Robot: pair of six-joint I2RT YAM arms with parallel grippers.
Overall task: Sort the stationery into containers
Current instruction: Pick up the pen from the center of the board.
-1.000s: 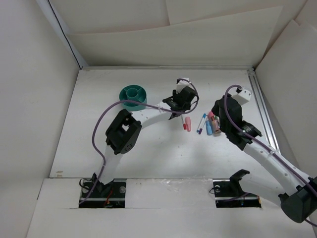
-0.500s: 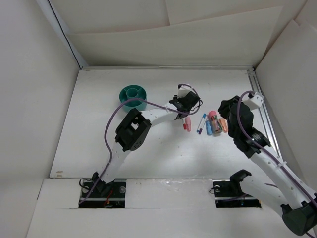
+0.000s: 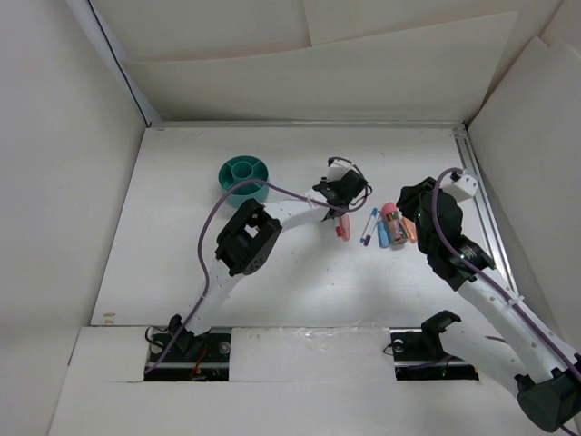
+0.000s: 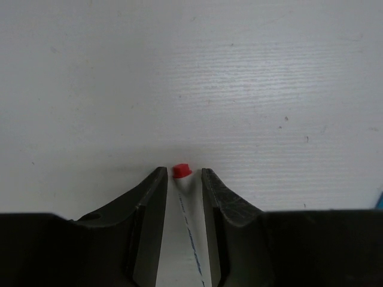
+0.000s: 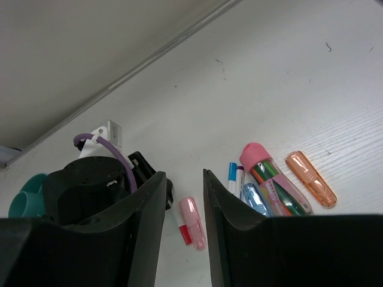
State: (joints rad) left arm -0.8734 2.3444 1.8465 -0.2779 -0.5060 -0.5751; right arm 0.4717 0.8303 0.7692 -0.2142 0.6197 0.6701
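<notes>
Left gripper (image 4: 181, 177) closing around a white pen with a red tip (image 4: 187, 233); right gripper (image 5: 184, 174) hovers with fingers apart and nothing between them.

A pink stick (image 5: 192, 221) lies just beside the left gripper. Further right, close together on the white table (image 3: 182, 245), lie thin white pens with blue tips (image 5: 232, 175), a blue stick (image 5: 254, 200), a pink-capped tube (image 5: 263, 170) and an orange stick (image 5: 310, 186). The round teal organiser (image 3: 226, 178) sits well apart at the far left, with its dividers and central cup showing teal. A purple cable (image 3: 272, 190) crosses its near wall, and from the right wrist the left gripper's body hides most of it.
</notes>
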